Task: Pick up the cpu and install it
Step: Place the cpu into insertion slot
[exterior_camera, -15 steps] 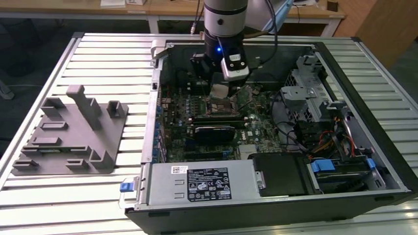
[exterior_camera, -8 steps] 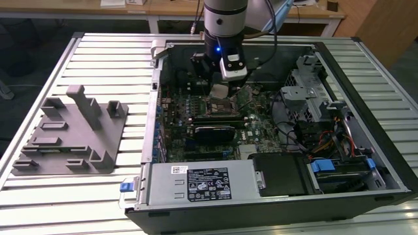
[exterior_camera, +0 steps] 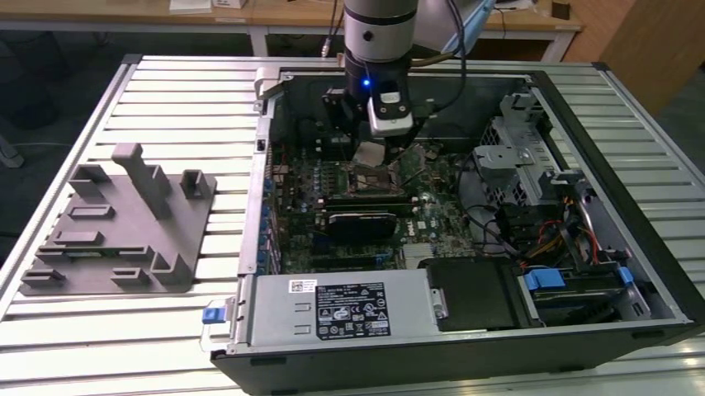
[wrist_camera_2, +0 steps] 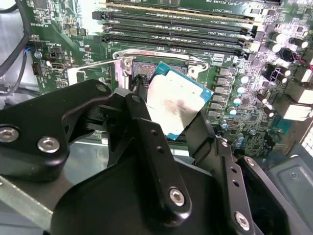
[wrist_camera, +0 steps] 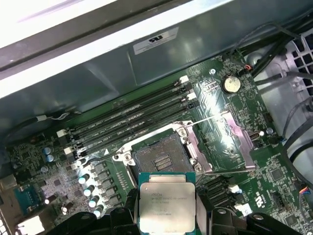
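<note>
Gripper state: both black fingers are closed onto opposite edges of the cpu, which is clamped between them. Cpu appearance: flat square package with a dull silver metal lid, smudged in patches, and a thin teal-green rim around the lid. Faint lines of print cross the lid in the first wrist view but are too small to make out. Position: the cpu is held above the motherboard, inside the open computer case, near the open socket and not seated in it. The socket's metal load plate lies folded back beside it, and memory slots run alongside. White printed labels sit on the case wall and, in the exterior view, on the power supply
</note>
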Robot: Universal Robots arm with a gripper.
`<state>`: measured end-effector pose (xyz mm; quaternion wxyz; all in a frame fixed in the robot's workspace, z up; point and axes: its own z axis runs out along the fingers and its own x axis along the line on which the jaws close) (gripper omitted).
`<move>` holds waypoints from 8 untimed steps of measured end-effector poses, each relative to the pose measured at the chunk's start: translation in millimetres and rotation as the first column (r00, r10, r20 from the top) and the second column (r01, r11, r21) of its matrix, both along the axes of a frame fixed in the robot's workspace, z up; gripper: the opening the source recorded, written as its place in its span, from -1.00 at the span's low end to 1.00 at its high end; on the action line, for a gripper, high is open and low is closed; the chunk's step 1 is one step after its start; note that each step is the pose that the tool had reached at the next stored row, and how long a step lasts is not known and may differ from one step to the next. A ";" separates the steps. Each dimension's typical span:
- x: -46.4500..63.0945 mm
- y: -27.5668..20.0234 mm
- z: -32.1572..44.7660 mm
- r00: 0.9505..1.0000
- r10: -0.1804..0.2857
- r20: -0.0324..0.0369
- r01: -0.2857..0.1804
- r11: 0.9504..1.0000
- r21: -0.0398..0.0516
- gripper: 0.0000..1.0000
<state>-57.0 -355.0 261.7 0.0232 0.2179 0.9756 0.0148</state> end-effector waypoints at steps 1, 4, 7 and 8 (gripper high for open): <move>0.0 0.0 0.0 1.000 -0.005 0.000 0.005 1.000 0.000 0.09; 0.0 0.0 0.0 1.000 -0.022 0.000 0.022 1.000 0.000 0.09; 0.0 0.0 0.0 0.999 -0.038 0.000 0.038 0.999 0.000 0.09; 0.0 0.0 0.0 0.999 -0.044 0.000 0.044 0.999 0.000 0.09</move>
